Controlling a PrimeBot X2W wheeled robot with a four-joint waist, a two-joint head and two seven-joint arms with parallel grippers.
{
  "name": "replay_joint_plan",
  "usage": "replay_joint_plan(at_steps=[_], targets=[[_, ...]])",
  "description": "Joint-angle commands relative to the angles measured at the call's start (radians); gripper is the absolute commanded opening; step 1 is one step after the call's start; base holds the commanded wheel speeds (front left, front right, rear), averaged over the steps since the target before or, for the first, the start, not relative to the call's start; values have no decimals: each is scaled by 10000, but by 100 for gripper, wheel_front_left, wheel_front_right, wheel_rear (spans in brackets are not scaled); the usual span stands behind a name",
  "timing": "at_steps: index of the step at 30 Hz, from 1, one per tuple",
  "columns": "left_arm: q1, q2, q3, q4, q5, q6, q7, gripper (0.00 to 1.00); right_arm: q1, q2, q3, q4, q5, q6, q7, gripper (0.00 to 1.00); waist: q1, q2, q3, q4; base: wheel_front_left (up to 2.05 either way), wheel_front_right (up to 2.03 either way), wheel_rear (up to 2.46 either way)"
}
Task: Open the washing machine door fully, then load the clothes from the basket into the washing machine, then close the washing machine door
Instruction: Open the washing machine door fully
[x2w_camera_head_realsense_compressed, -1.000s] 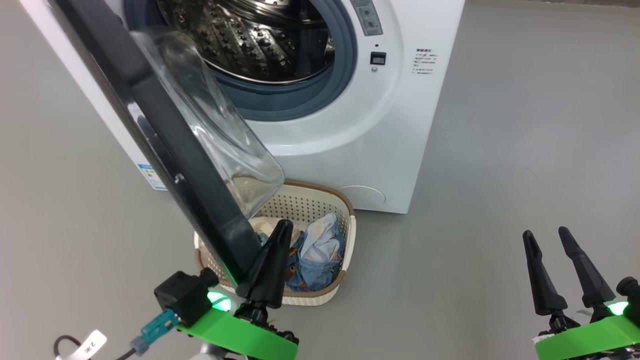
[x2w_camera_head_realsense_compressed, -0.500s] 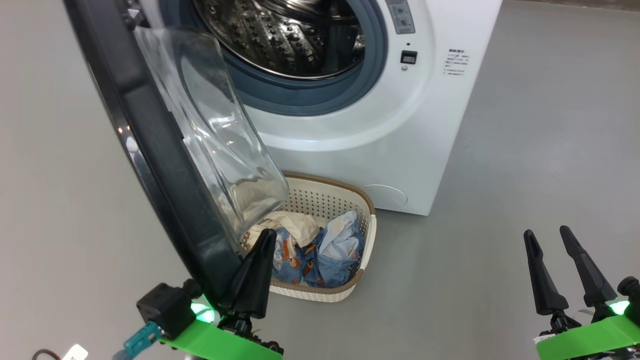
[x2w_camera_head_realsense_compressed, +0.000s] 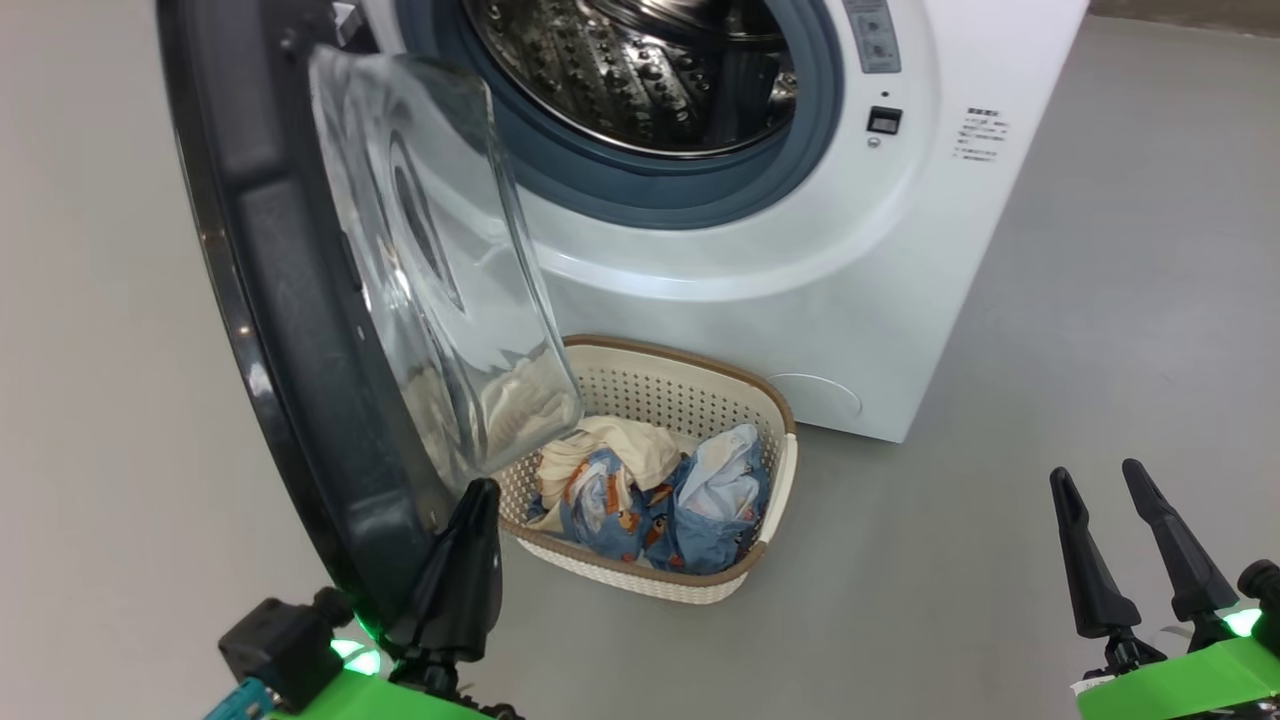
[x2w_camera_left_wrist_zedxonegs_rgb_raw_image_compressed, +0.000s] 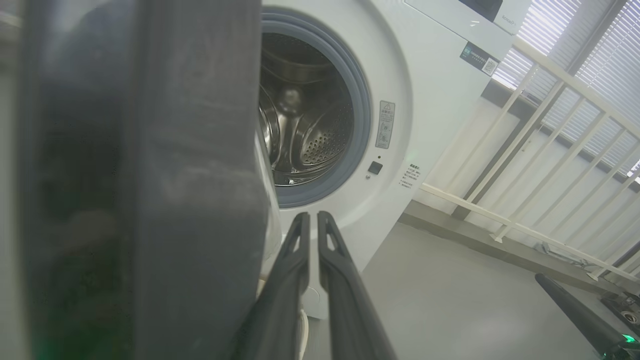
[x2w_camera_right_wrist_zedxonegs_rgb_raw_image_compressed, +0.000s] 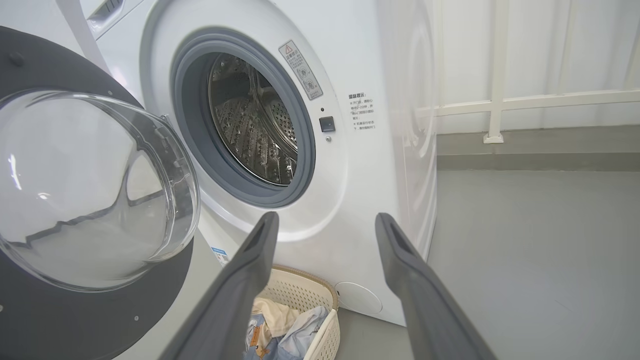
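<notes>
At lower left our left fingers, pressed together, sit beside the bottom edge of the open washing machine door; at lower right our right fingers stand apart, empty. The clothes lie in the basket at centre.

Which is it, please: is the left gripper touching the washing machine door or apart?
Touching. In the head view the left gripper overlaps the washing machine door at its lower rim; the door swings wider as the gripper moves.
</notes>
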Motion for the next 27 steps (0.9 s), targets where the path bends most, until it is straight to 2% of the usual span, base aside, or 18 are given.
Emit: replay_joint_plan(at_steps=[1, 15, 27], targets=[[-85, 279, 518, -376, 41, 166, -22, 0, -19, -252, 138, -284, -136, 56, -120, 100, 0, 0, 2, 162, 0, 0, 0], [252, 486, 864, -857, -68, 618, 64, 0, -8, -324, 139, -327, -185, 56, -120, 100, 0, 0, 90, 908, 0, 0, 0], [425, 702, 1446, -862, -262, 1032, 73, 0, 22, -341, 147, -344, -197, 56, -120, 100, 0, 0, 121, 1181, 0, 0, 0]])
